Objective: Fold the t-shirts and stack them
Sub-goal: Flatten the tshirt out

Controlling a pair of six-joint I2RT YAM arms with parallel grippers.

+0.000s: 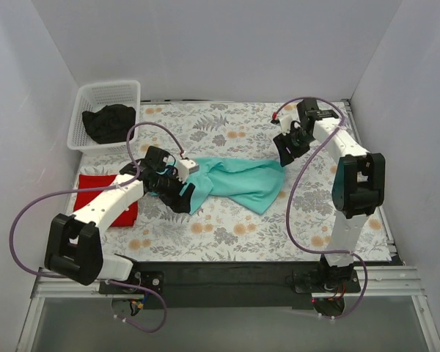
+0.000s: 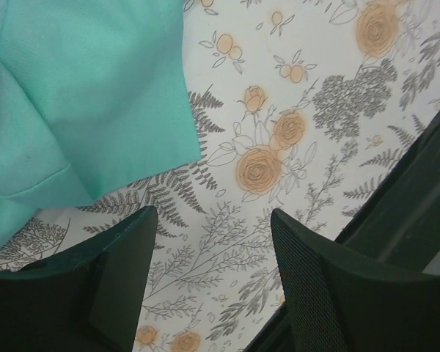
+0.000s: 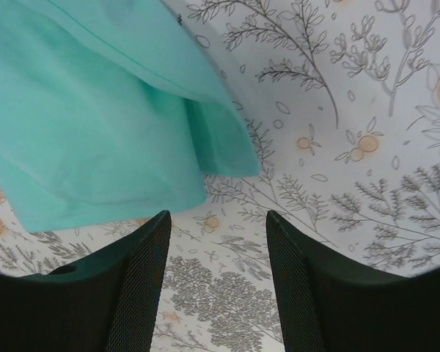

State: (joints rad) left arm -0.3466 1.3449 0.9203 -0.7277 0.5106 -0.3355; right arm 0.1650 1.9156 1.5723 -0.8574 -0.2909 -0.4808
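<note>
A teal-green t-shirt (image 1: 238, 182) lies crumpled and partly folded in the middle of the floral cloth. At the left lies a red t-shirt (image 1: 95, 185), folded flat and partly under my left arm. My left gripper (image 1: 185, 201) hovers at the teal shirt's left end. In the left wrist view this gripper (image 2: 213, 220) is open, with only patterned cloth between its fingers and the teal t-shirt (image 2: 81, 103) just beyond its left finger. My right gripper (image 1: 284, 152) is at the shirt's right end. In the right wrist view it (image 3: 218, 220) is open and empty, just short of the teal t-shirt's (image 3: 95, 110) edge.
A white mesh basket (image 1: 88, 95) holding a dark garment (image 1: 108, 122) stands at the back left. The grey-and-orange floral cloth (image 1: 227, 224) covers the table. White walls close in the back and both sides. A black strip (image 2: 418, 191) borders the cloth's near edge.
</note>
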